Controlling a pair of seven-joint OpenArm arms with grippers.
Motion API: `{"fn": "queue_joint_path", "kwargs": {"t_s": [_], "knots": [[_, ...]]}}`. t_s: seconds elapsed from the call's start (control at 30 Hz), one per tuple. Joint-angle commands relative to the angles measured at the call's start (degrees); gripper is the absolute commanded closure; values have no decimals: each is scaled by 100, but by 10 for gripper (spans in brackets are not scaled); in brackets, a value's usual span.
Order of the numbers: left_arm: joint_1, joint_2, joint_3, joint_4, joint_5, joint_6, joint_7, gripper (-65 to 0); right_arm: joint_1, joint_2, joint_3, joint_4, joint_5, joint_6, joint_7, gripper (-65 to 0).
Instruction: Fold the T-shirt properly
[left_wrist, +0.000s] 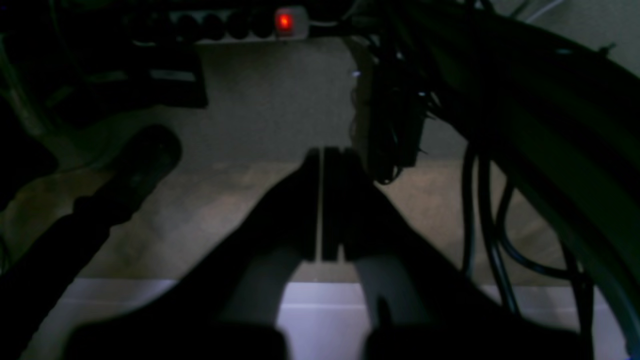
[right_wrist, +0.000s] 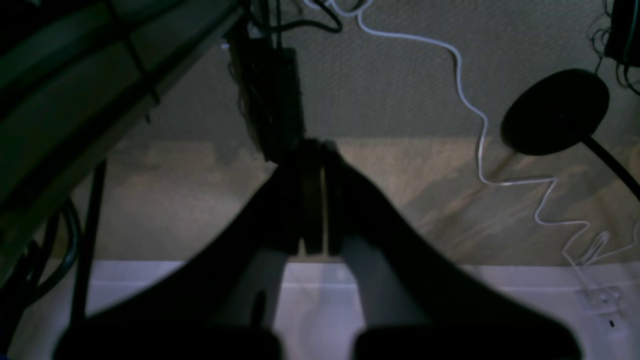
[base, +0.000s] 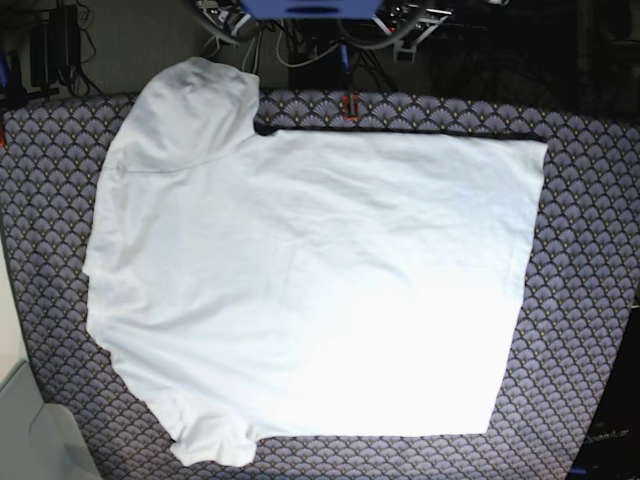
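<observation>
Two jaws shut; one white T-shirt spread on one patterned cloth.

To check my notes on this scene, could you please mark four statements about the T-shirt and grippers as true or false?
1. The white T-shirt lies spread out on the patterned cloth. True.
2. The left gripper is pinching the T-shirt. False: it is shut with no fabric in it.
3. The right gripper is shut. True.
4. The T-shirt is folded into a small square. False: it lies wide, covering much of the cloth.
</observation>
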Motion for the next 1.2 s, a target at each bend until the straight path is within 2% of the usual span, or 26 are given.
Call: {"fn": "queue_joint_path", "kwargs": {"t_s": [0.0, 0.63, 0.87, 1.17], "knots": [[-12, 11, -8, 21, 1, 1, -39, -4, -42, 0, -12, 17, 19, 58, -30, 0], [5, 11, -8, 30, 1, 1, -47, -4, -25, 18, -21, 17, 1, 58, -21, 0], [278, 2, -8, 663, 1, 1, 14, -4, -42, 18, -21, 17, 1, 58, 5, 0], [322, 2, -8, 715, 1, 1, 14, -4, -42, 18, -30, 17, 1, 58, 14, 0]]}}
